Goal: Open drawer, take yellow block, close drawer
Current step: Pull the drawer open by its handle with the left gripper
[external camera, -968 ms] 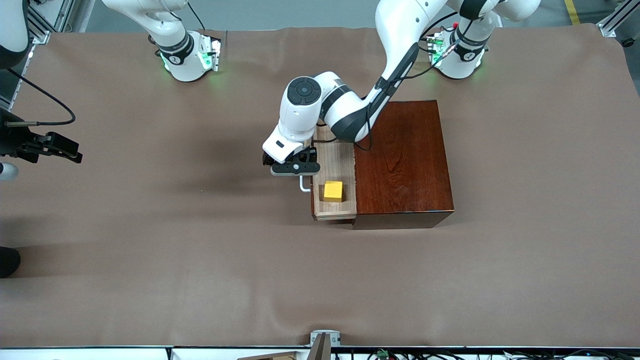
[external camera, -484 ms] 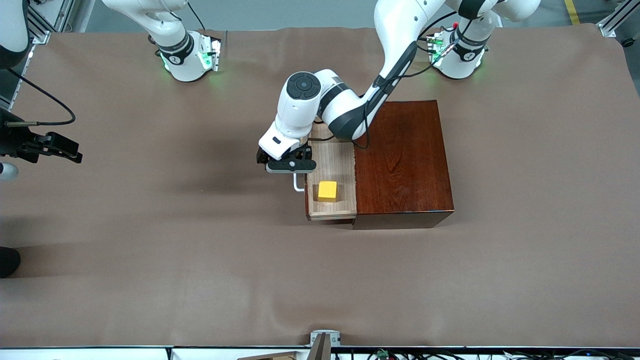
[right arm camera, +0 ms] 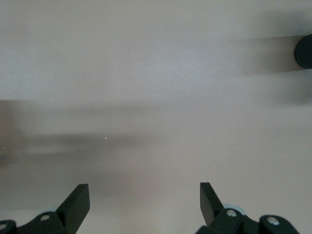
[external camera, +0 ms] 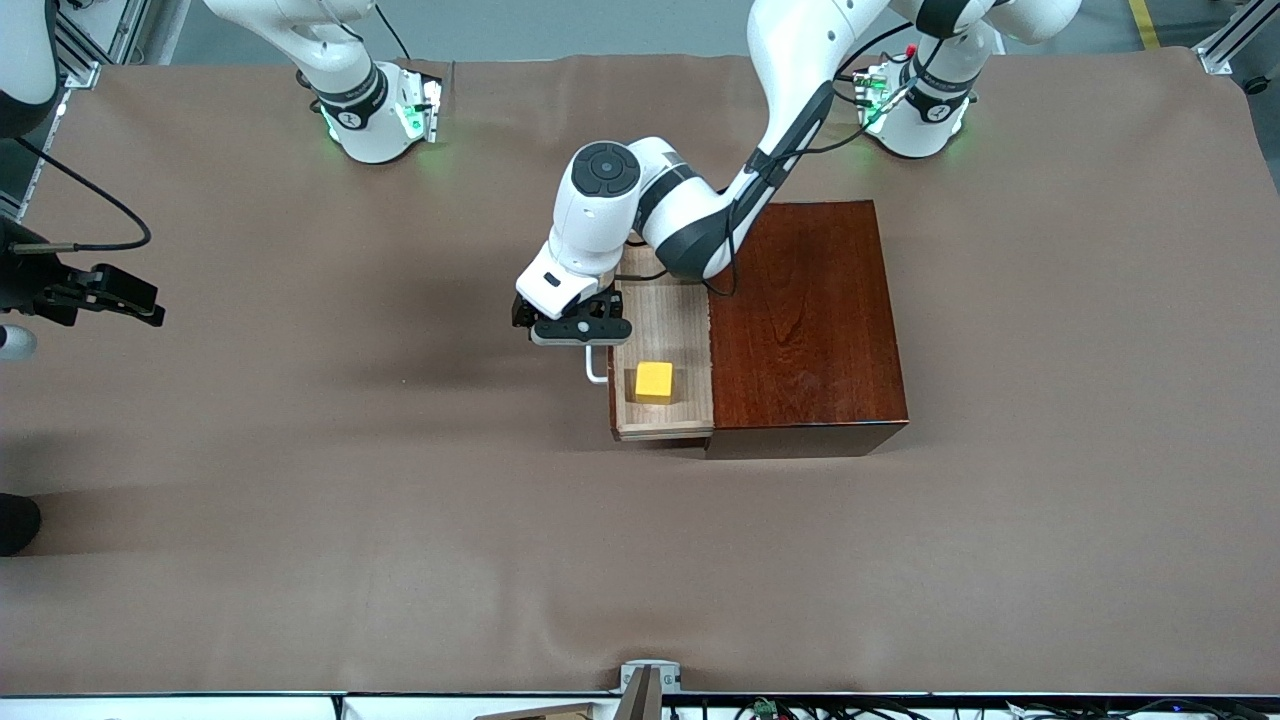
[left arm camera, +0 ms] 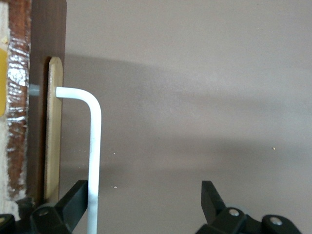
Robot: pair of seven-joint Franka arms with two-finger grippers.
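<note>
The block [external camera: 655, 381] sits in the drawer [external camera: 664, 330], pulled out of the box [external camera: 805, 325] toward the right arm's end. The left claw [left arm camera: 144, 204], jaws wide, straddles the handle [left arm camera: 92, 146]. The right claw [right arm camera: 144, 202] waits wide over the brown-covered surface [external camera: 300, 500].

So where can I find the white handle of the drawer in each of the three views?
Front view: the handle sticks out of the drawer front, just under the left gripper.
Left wrist view: the handle is the bent white bar, against one gripper finger.
Right wrist view: not in it.
Shared landmark: the dark brown drawer front.
</note>
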